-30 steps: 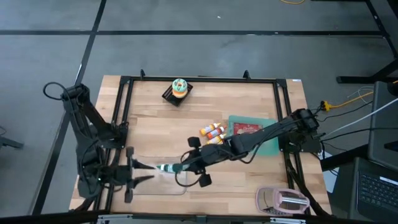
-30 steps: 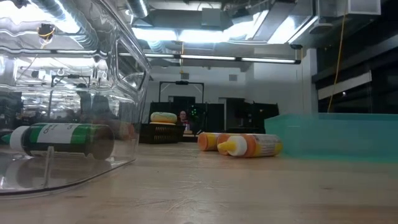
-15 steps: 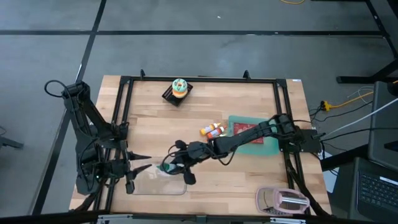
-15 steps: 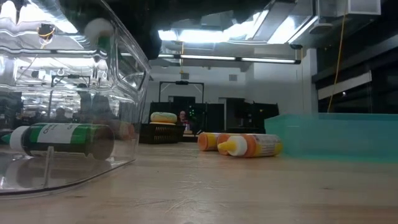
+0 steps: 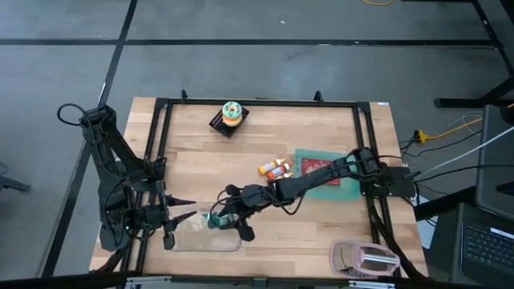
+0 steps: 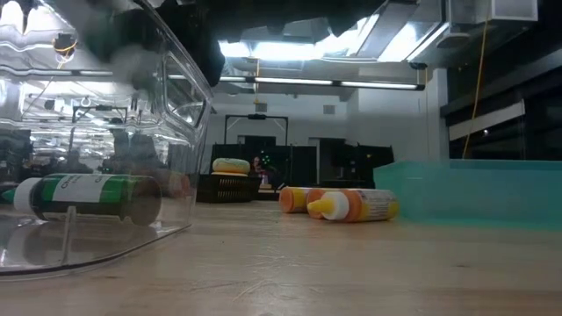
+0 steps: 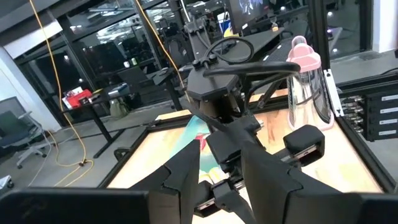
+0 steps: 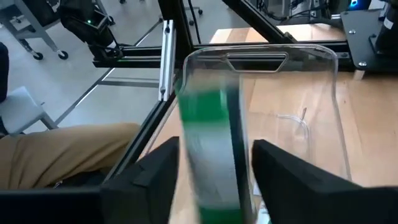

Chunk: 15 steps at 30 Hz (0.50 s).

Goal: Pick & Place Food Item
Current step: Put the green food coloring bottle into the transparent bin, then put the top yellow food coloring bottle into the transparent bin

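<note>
High view: the right claw (image 5: 227, 218) hangs over the near end of the clear tray (image 5: 193, 238) on the worktop (image 5: 201, 152), the green-labelled bottle (image 5: 215, 218) at its tips; the left claw (image 5: 181, 210) waits just beside the tray, and I cannot tell its state. Low view: a blurred green shape shows high behind the tray wall. Right wrist view: the fingers (image 8: 155, 168) stand apart, the blurred bottle between them, seemingly released. Judgement: part fully and lift straight, clear of the tray wall.
</note>
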Each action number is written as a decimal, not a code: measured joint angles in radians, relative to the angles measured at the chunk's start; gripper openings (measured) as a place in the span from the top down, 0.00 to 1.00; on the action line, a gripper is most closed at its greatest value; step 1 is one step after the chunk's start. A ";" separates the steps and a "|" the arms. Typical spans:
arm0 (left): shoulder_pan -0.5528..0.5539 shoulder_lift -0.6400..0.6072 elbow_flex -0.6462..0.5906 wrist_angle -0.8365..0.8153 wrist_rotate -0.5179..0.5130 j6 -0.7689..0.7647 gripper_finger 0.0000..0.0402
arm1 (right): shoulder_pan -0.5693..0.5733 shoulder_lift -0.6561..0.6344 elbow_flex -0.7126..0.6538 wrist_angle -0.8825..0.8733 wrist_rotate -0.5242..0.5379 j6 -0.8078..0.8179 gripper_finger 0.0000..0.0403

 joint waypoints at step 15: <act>0.257 0.051 0.000 -0.065 0.303 -0.156 0.72 | 0.038 -0.044 0.000 0.158 -0.124 -0.064 0.35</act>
